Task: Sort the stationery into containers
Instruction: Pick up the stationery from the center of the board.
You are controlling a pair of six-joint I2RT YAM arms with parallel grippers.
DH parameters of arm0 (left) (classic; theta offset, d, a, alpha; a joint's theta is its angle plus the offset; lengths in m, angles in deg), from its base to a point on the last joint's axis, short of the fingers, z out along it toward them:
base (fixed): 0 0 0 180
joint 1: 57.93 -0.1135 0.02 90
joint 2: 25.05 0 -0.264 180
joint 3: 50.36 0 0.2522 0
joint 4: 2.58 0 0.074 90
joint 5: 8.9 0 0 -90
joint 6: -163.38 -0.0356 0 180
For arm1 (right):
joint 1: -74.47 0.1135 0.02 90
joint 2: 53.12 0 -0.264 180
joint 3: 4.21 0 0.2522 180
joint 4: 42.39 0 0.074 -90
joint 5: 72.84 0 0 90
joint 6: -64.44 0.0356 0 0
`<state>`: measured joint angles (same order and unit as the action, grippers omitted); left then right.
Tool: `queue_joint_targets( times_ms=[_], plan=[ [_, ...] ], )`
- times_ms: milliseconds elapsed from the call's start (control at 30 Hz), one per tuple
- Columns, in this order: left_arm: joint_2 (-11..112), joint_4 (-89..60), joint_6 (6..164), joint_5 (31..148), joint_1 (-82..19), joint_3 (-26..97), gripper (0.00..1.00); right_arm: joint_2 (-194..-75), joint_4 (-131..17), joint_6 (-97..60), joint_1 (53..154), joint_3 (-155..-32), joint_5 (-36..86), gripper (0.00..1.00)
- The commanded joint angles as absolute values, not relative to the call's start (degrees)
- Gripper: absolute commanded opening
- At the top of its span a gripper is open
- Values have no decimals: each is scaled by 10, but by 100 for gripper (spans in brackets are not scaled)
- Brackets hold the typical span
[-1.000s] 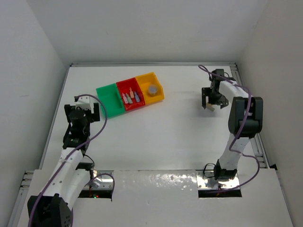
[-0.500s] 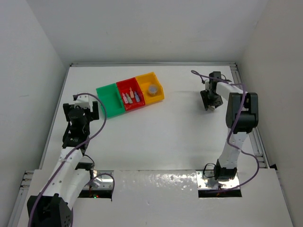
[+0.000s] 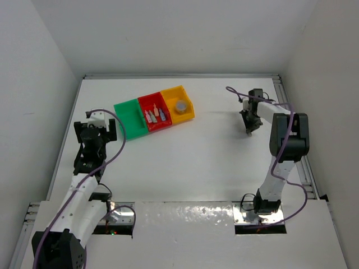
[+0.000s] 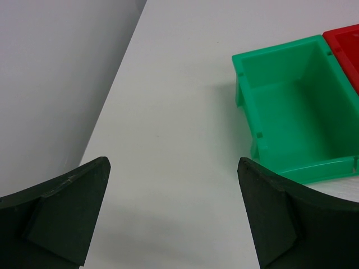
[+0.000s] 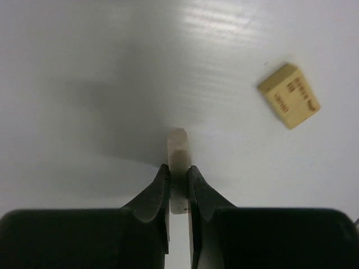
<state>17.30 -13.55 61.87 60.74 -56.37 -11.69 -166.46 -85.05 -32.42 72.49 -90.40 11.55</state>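
The containers stand joined in a row at the back left: a green bin [image 3: 128, 117], a red bin [image 3: 154, 112] with several small oblong pieces, and a yellow-orange bin [image 3: 180, 112] holding a grey roll [image 3: 180, 105]. My right gripper [image 3: 248, 130] points down at the table on the right. In the right wrist view it [image 5: 178, 168] is shut on a pale whitish block [image 5: 178, 148] that rests on the table. A tan block [image 5: 289, 95] lies loose to the right of it. My left gripper [image 3: 96, 130] hovers open near the green bin [image 4: 280, 53], nothing between its fingers [image 4: 173, 165].
The left wall runs close beside my left gripper. A corner of the red bin [image 4: 345, 36] shows at the edge of the left wrist view. The table's right rail [image 3: 279, 95] lies just beyond my right gripper.
My right gripper has turned, come down onto the table and shut on the pale block. My left arm has shifted only slightly.
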Motion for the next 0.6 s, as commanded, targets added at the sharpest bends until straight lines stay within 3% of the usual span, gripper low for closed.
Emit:
queue_joint_targets(
  times_ms=[0, 67, 167, 300, 400, 500, 567],
  plan=[
    [171, -113, 619, 643, -561, -80, 94, -1592, -873, -323, 739, -895, 166, 0],
    [173, -120, 615, 687, -561, -71, 86, -1544, -868, -315, 774, -893, 188, 0],
    [178, -128, 599, 850, -561, -44, 75, -1489, -822, -322, 851, -883, 250, 0],
    [205, -123, 548, 1204, -561, -21, 79, -1424, -668, -332, 977, -855, 338, 0],
    [249, -125, 530, 1362, -561, 0, 87, -1413, -530, -344, 1049, -835, 402, 0],
    [312, -150, 531, 1428, -560, 27, 86, -1433, -479, -356, 1096, -856, 433, 0],
    [357, -156, 539, 1446, -560, 51, 78, -1454, -482, -372, 1121, -885, 444, 0]
  ],
)
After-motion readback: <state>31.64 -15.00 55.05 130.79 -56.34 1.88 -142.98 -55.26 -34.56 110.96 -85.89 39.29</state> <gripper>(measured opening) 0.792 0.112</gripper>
